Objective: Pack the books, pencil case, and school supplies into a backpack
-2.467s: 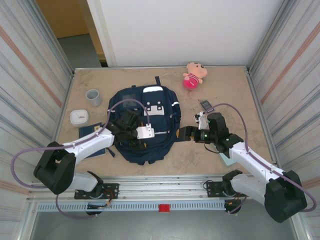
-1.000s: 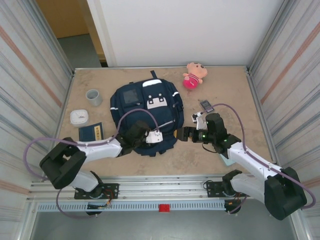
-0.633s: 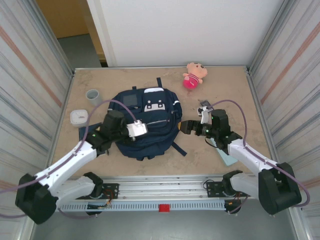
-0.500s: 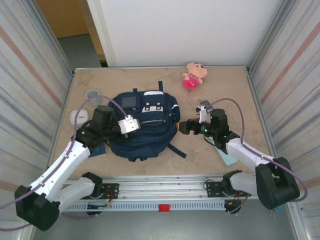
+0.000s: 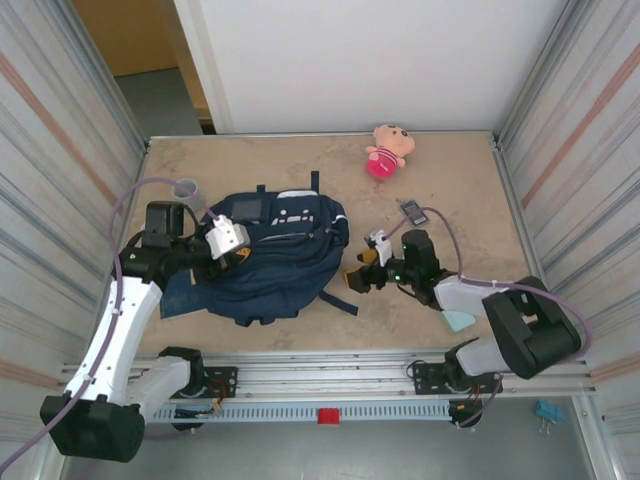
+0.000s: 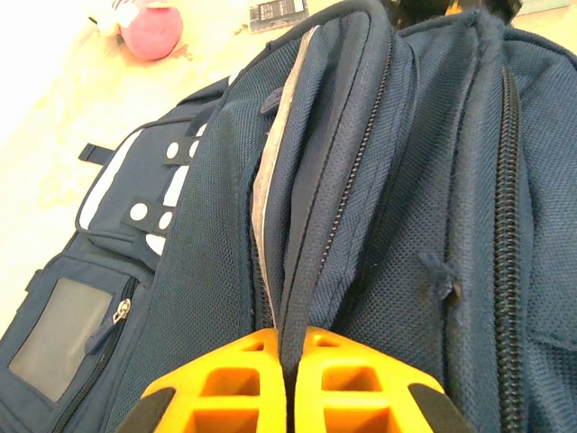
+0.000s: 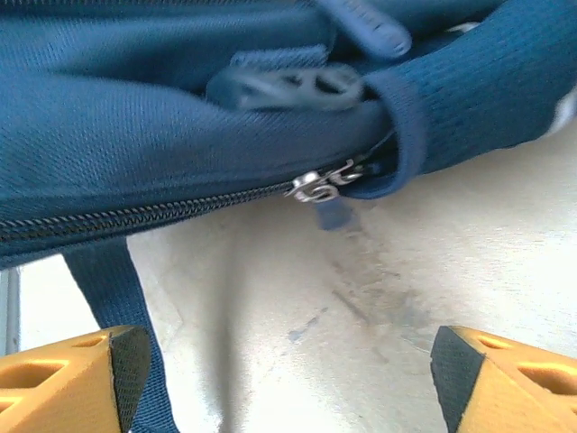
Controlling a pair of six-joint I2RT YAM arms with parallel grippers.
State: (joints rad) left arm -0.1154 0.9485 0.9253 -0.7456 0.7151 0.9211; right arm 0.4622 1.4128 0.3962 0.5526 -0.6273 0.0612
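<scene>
**Left Pinched the Backpack, Right Was Open**

The navy backpack (image 5: 275,275) lay on the bench (image 5: 470,180), left of the middle. The left end effector (image 6: 288,356) was squeezed shut on a fold of its cloth. The right end effector (image 7: 288,370) was wide open and held nothing, at the backpack's right edge, with a silver zipper pull (image 7: 321,188) just ahead.

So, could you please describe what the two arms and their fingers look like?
The left arm and right arm are white with black joints, each trailed by a thin purplish cable. Their fingers are orange, ribbed plastic with dark pads. A white block sits at the left wrist.
</scene>
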